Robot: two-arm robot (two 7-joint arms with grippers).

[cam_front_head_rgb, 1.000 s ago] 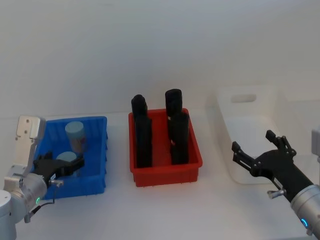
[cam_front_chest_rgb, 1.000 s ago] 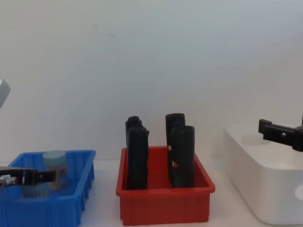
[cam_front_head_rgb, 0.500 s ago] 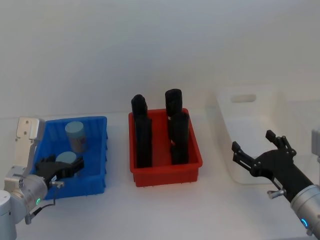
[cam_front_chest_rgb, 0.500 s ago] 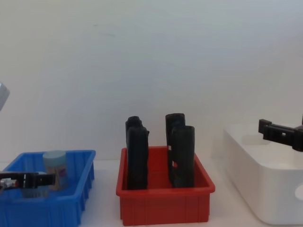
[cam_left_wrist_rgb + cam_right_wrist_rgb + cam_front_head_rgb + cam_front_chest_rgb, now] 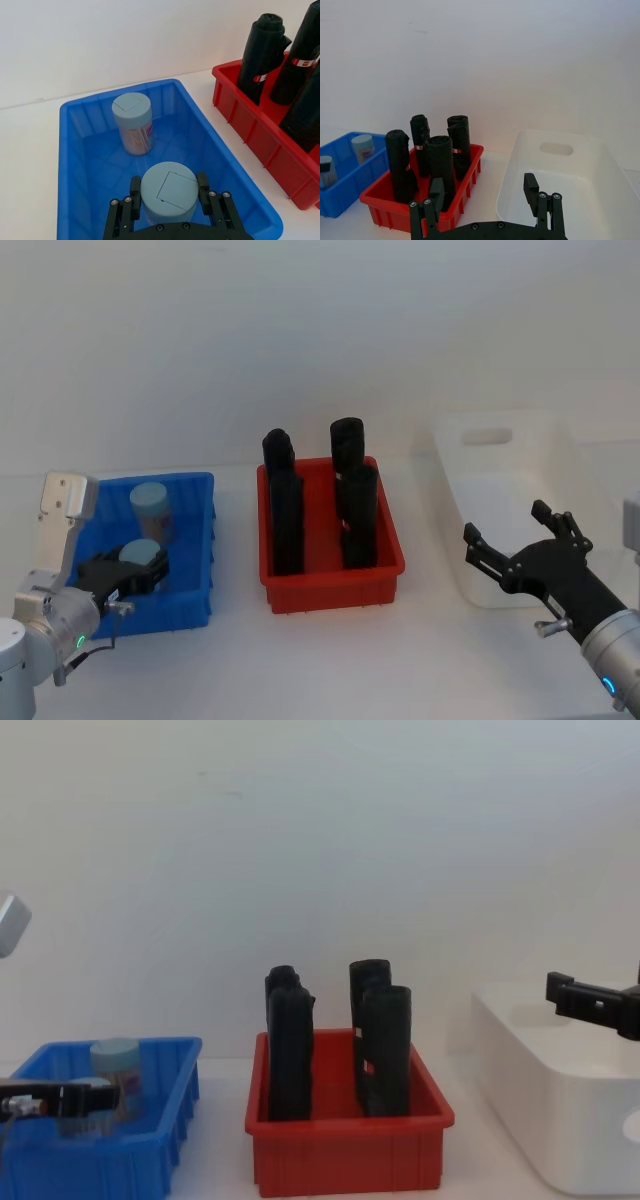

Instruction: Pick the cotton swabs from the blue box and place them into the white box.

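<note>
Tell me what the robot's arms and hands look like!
The left arm and right arm are rounded silver-grey tubes. The left gripper and right gripper are black, each with two flat fingers with silver screws. A green light glows on the left wrist, a blue light on the right. A pale grey block sits on the left arm.

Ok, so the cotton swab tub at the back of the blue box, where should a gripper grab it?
Come down from above and close on the far tub round its side wall, just under its lid. It stands upright, and the blue box walls block a sideways reach. The left gripper grips the near tub; the right gripper hangs open by the white box.
</note>
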